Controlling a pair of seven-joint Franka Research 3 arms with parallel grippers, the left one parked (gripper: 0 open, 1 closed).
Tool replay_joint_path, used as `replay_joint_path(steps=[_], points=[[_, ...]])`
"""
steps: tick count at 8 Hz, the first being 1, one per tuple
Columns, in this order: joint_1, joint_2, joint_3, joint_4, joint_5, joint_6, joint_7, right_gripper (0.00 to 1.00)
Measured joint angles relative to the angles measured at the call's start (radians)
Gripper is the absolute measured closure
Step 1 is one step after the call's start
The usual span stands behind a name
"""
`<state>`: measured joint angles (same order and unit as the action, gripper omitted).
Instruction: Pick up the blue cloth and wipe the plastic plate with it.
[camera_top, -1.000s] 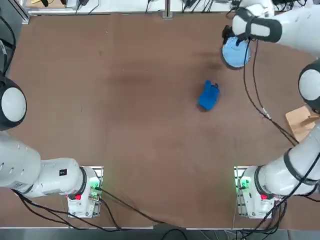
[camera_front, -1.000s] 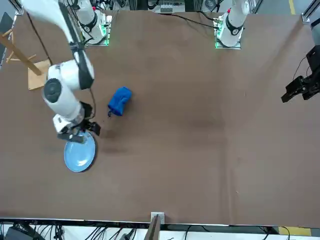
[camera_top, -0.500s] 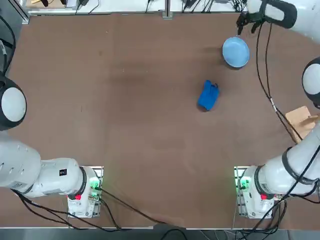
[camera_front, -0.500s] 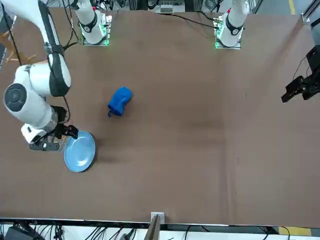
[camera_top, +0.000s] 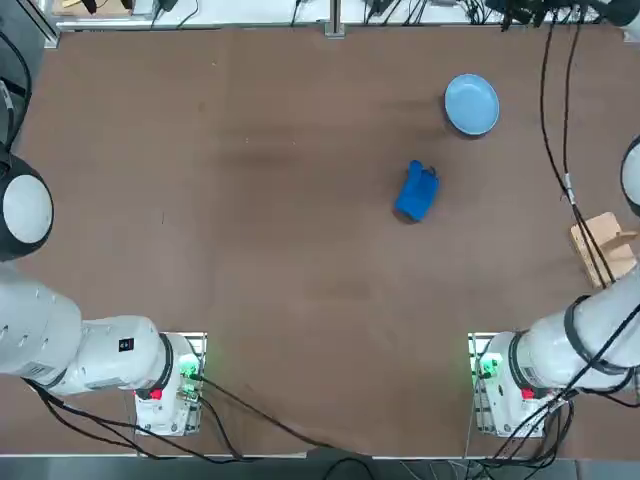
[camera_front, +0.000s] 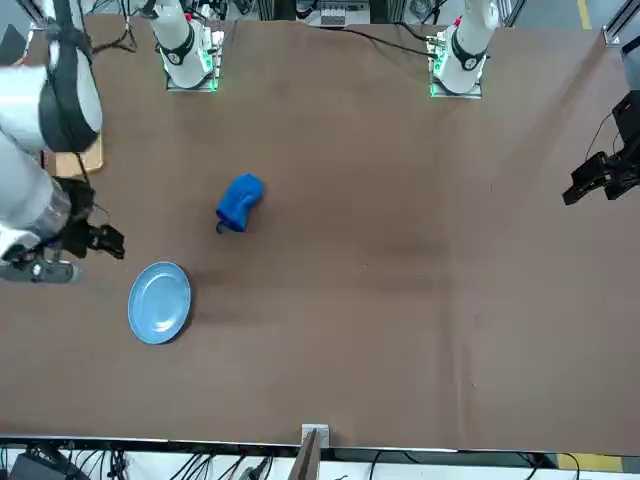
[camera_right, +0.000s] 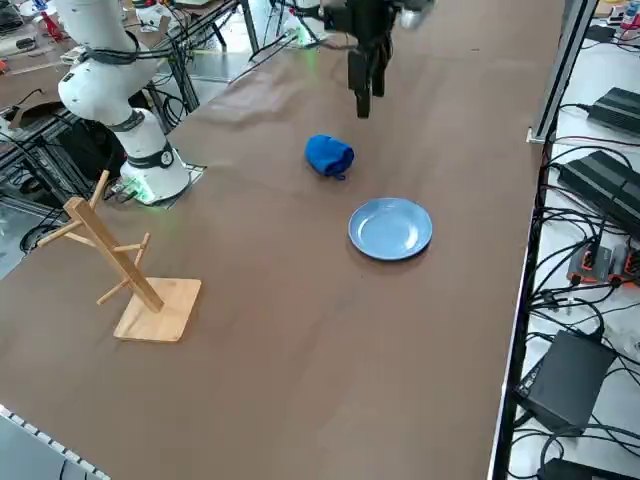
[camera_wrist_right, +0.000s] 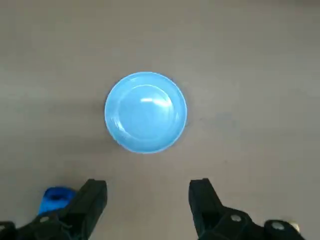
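The crumpled deep-blue fabric cloth is found on the brown table, nearer the robot's bases than the round light-blue plastic plate and just inward of it, apart from its rim. Its bundle is drawn out roughly along the line running toward the plate. The right gripper is seen raised high roughly above the plate, with its two fingers spread apart and nothing between them. The cloth is therefore judged to lie back toward the bases from the gripper. Bare tabletop surrounds the cloth on every side, and the wooden rack stands well apart.
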<state>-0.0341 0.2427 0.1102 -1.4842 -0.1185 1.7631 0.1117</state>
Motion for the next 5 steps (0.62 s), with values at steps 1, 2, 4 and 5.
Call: replay_joint_path(steps=[1,2,4,5], points=[[-0.002,-0.047,-0.006,0.000,0.030,-0.040,0.001,0.00],[-0.001,-0.084,-0.027,-0.001,0.079,-0.079,0.009,0.00],[-0.001,-0.114,-0.076,-0.002,0.140,-0.103,0.036,0.00],[-0.001,-0.115,-0.083,-0.003,0.137,-0.104,0.042,0.00]])
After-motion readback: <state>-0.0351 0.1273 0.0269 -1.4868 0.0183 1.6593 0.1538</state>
